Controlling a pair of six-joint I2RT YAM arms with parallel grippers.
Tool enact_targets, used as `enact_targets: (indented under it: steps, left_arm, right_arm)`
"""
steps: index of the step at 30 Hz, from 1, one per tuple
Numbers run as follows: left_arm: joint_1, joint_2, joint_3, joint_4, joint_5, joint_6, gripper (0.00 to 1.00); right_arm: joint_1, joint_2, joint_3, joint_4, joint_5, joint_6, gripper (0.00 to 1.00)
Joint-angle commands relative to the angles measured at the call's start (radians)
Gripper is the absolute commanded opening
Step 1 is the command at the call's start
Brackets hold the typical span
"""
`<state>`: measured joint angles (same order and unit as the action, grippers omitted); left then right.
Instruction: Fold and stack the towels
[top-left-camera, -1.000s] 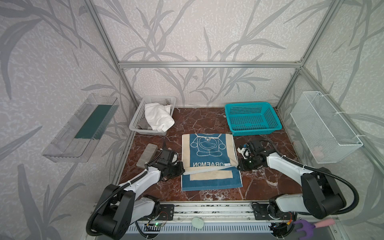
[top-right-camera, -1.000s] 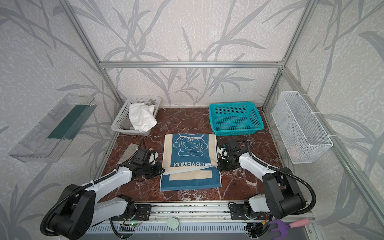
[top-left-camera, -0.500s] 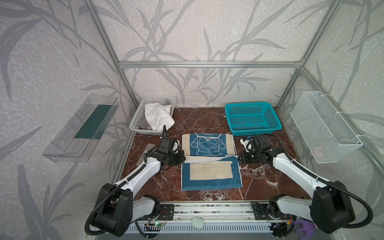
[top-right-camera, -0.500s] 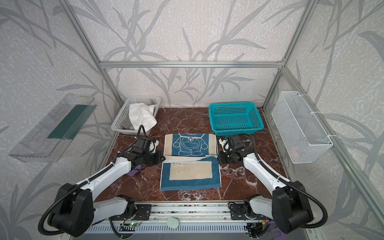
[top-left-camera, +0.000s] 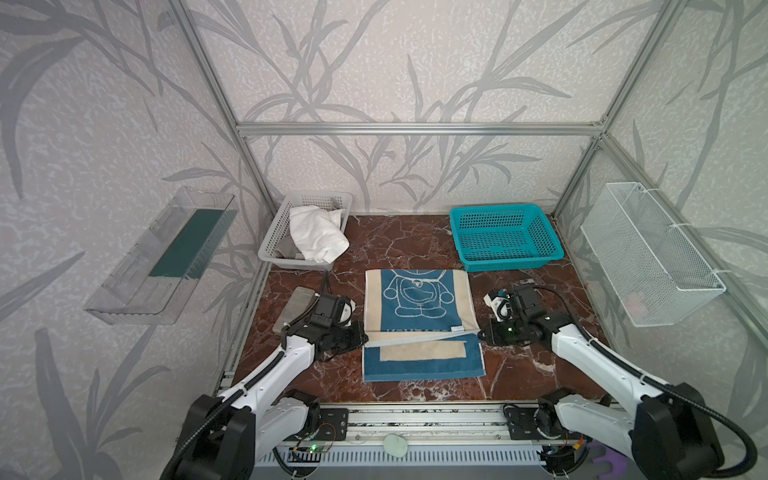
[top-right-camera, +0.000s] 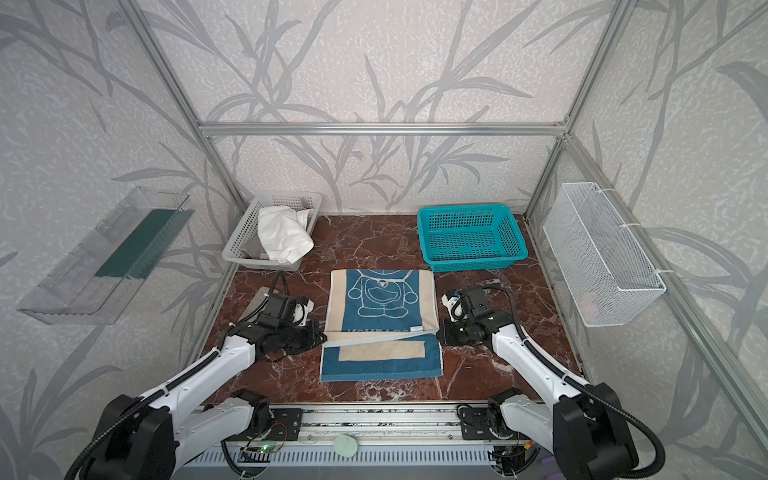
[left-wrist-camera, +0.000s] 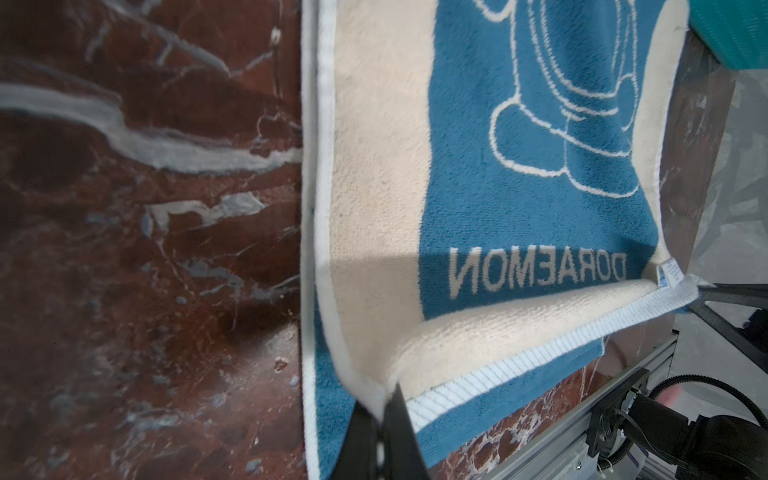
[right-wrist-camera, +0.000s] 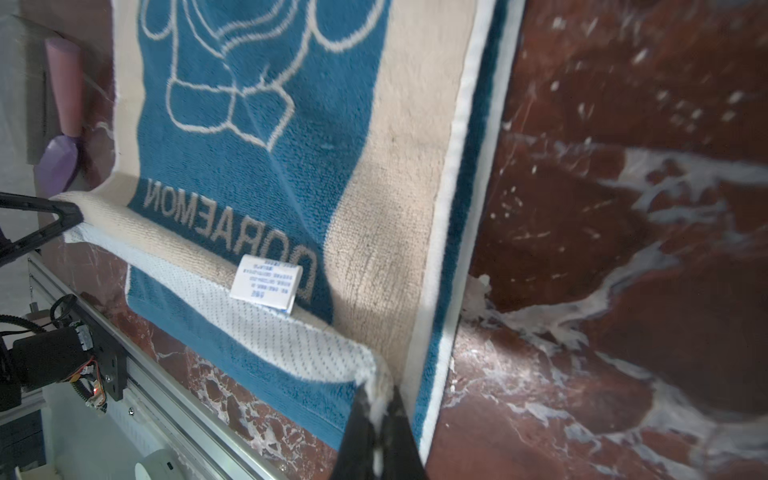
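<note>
Doraemon towel (top-left-camera: 419, 299) mid-surface (top-left-camera: 415, 245), half folded; left hand (top-left-camera: 365, 338) and right hand (top-left-camera: 480, 333) each clamped on a hem corner, the raised hem half-hiding its lettering from above. Bare surface either side. Grey towel (top-left-camera: 286, 249) mostly under white towel (top-left-camera: 318, 235).

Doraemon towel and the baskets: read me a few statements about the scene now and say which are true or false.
1. The left gripper and right gripper are both shut on the Doraemon towel's hem. True.
2. The white towel lies in the teal basket. False: it lies in the pale basket, back left.
3. A grey towel shows beside the white towel there. True.
4. The Doraemon towel lies flat in one layer. False: it is doubled over, its hem held above the lower layer.
</note>
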<state>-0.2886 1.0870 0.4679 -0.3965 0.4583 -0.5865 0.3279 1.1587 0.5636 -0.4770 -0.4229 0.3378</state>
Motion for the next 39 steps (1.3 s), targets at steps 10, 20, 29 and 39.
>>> enact_targets:
  steps: [10,20,29,39]
  left_arm:
    - [0.017,0.270,0.034,0.130,-0.028,0.017,0.00]
    - [0.078,0.275,0.259,-0.082,-0.049,0.129,0.00]
    - [0.076,0.056,0.222,-0.208,-0.072,0.077,0.00]
    - [0.077,0.042,0.017,-0.026,0.037,-0.067,0.00]
  right_arm:
    - [-0.003,0.279,0.074,0.172,0.015,-0.015,0.00]
    - [-0.007,0.235,0.207,0.033,0.065,-0.065,0.00]
    - [0.012,-0.002,0.160,-0.124,0.125,-0.042,0.00]
    - [0.043,0.048,0.031,-0.066,0.041,0.047,0.00]
